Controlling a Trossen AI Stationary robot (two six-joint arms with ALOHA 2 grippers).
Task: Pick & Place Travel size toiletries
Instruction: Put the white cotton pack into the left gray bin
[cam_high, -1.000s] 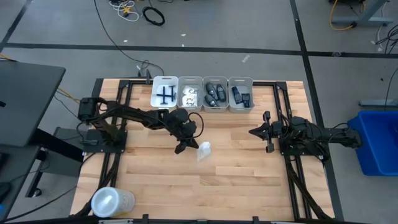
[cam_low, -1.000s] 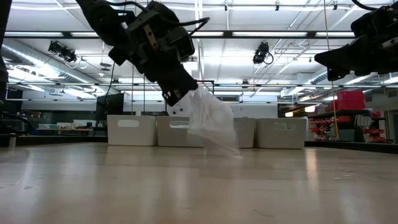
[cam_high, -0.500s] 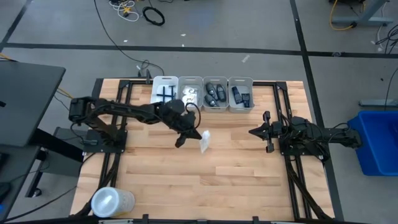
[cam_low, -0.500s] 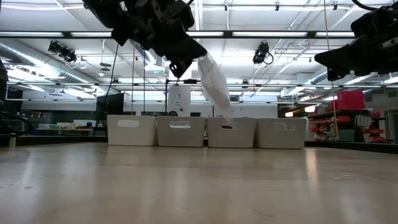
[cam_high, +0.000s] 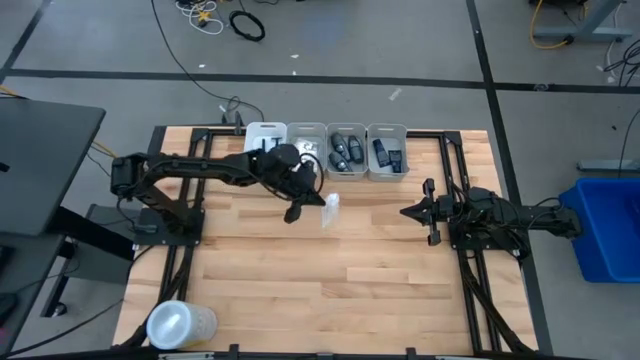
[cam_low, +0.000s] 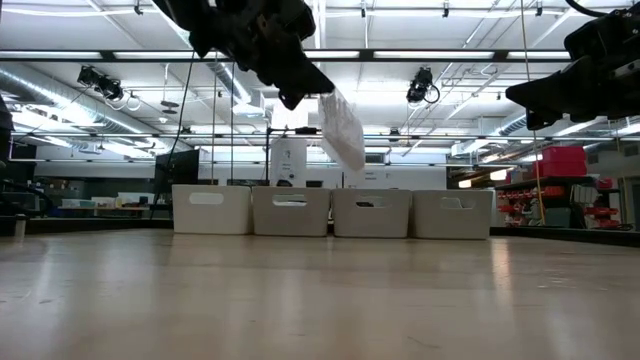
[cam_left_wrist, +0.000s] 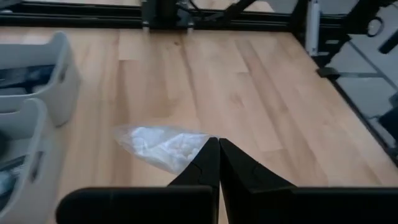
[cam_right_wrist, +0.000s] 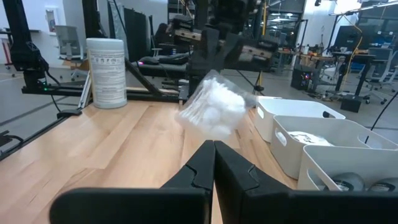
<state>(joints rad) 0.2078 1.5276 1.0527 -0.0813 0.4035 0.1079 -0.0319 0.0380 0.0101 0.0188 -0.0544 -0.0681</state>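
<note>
Left gripper (cam_high: 300, 207) holds white packet (cam_high: 330, 211) near bins (cam_high: 325, 150); right gripper (cam_high: 412, 212) idle.

White crinkly packet (cam_high: 331, 211), translucent, hanging tilted above the table, clear of the wood, at six o'clock from the row of four bins (cam_high: 326, 150) holding remaining toiletries.

Left hand (cam_high: 297, 209) lifted white packet (cam_high: 330, 212) twd bins (cam_high: 326, 150).

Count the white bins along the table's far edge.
4 white bins in a row: razor bin, packet bin, then two bins of dark containers. None look hidden.
</note>
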